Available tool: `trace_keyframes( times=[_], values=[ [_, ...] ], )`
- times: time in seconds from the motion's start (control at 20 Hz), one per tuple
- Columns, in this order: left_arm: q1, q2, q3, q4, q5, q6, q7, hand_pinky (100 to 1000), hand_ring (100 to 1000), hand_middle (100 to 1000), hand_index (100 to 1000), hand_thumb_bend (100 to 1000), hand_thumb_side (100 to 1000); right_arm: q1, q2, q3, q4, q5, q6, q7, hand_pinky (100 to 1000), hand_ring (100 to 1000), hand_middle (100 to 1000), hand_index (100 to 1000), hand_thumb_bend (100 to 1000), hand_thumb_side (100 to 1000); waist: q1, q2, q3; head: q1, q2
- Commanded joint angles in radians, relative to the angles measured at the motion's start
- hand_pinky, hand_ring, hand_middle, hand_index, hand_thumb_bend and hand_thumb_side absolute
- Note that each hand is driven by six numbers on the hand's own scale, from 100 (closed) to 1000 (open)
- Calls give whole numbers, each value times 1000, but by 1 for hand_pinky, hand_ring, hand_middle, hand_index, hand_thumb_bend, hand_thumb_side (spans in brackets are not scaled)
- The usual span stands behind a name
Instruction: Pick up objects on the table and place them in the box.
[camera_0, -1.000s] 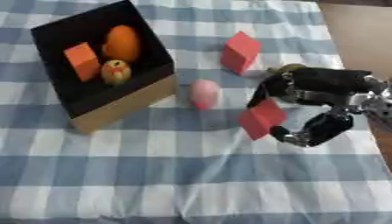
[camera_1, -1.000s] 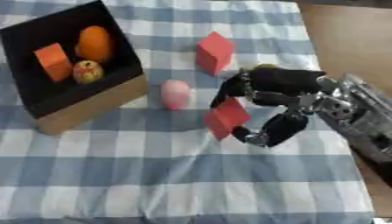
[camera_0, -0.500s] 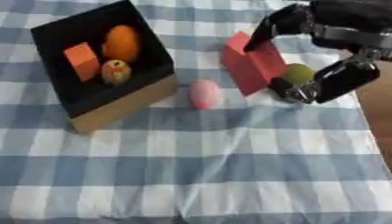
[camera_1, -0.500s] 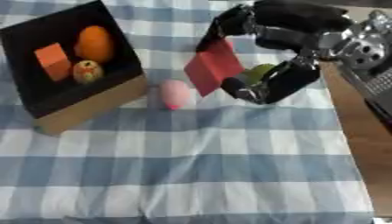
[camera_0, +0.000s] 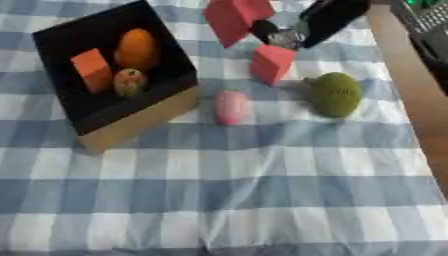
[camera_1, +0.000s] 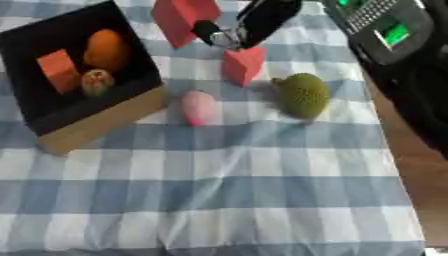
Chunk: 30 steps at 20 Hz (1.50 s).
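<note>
Right robot hand (camera_0: 328, 20), cut off at top edge beyond the box (camera_0: 131, 122), grips a red block (camera_0: 234, 17); fingers mostly hidden.

Bench (camera_0: 262, 190) covered with blue-and-white checked cloth. On it: open black-lined box (camera_0: 131, 127) at left, pink egg-shaped object (camera_0: 231, 107) just beside the box, red block (camera_0: 272, 62) behind it, bumpy green fruit (camera_0: 334, 94) to the right, apart from both.
</note>
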Motion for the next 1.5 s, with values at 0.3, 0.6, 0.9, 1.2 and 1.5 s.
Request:
trace_keyframes(
  times=[0.3, 0.6, 0.9, 1.2, 1.5],
  values=[
    [-70, -23, -41, -17, 29, -39, -49, 748, 868, 730, 797, 592, 605, -130, 228, -59, 282, 209, -78, -84, 840, 674, 500, 678, 100, 100, -13, 9, 55, -70, -33],
    [-98, -31, -60, -17, 50, -50, -77, 748, 868, 731, 797, 592, 606, -153, 320, -49, 457, 367, -176, -155, 847, 734, 568, 731, 100, 100, -28, 18, 87, -102, -49],
    [-103, -35, -65, -17, 60, -47, -89, 748, 870, 731, 797, 590, 607, -148, 352, -48, 525, 470, -250, -167, 903, 885, 838, 953, 100, 100, -33, 21, 94, -101, -53],
    [-94, -31, -63, -17, 59, -41, -90, 748, 872, 733, 798, 590, 608, -155, 332, -67, 450, 498, -239, -182, 950, 921, 883, 993, 100, 222, -31, 17, 85, -85, -51],
    [-83, -26, -64, -17, 58, -31, -90, 747, 875, 735, 799, 586, 613, -150, 308, -73, 389, 452, -215, -167, 946, 913, 879, 990, 100, 121, -27, 12, 72, -79, -54]
  ],
)
